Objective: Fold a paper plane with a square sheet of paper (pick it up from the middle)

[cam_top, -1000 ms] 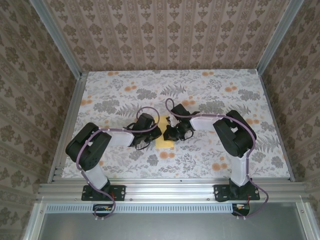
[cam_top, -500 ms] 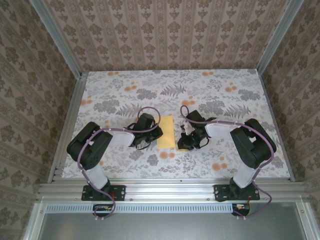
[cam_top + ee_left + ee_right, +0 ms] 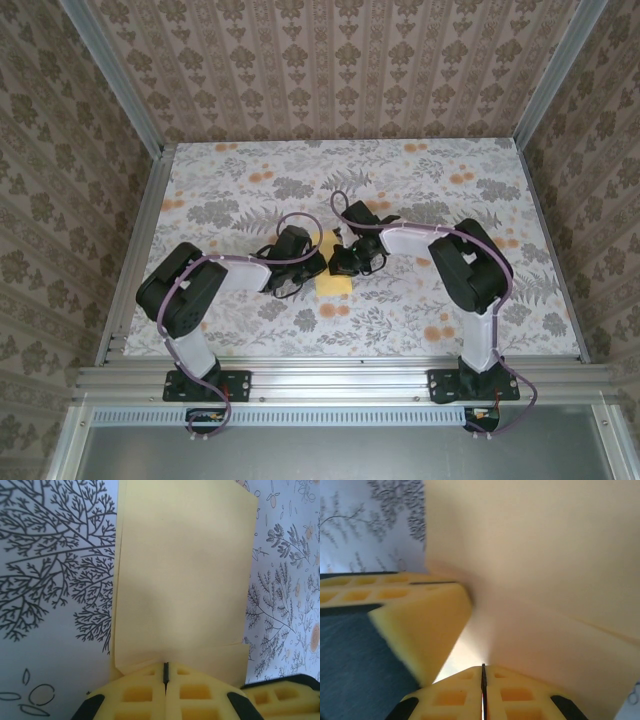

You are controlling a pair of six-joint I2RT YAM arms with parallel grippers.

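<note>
A yellow paper sheet (image 3: 333, 283) lies flat near the middle of a bench (image 3: 450, 310) covered in a grey fern-and-flower print, with two black robot arms reaching in from either side to meet over it. The left hand (image 3: 165, 667) is clenched, its yellow fingertips pressed together at the left side of the sheet. The right hand (image 3: 483, 672) is also clenched, low over the paper from the opposite side. Neither appears to be lifting the sheet, though whether a layer is nipped cannot be told. From the left wrist, the paper reads as a tall rectangle in two layers, the upper one slightly offset so a sliver of the lower shows along the left and bottom edges. This suggests one fold in half is made and is being flattened. No slanted folds, pointed nose or wings are visible, so most of the plane is probably left to do. The hands crowd each other: a left finger (image 3: 420, 630) sits just beside the right one. Orange flower prints (image 3: 335, 311) lie near the sheet. Patterned walls (image 3: 330, 60) and a metal frame (image 3: 340, 380) enclose the bench.
</note>
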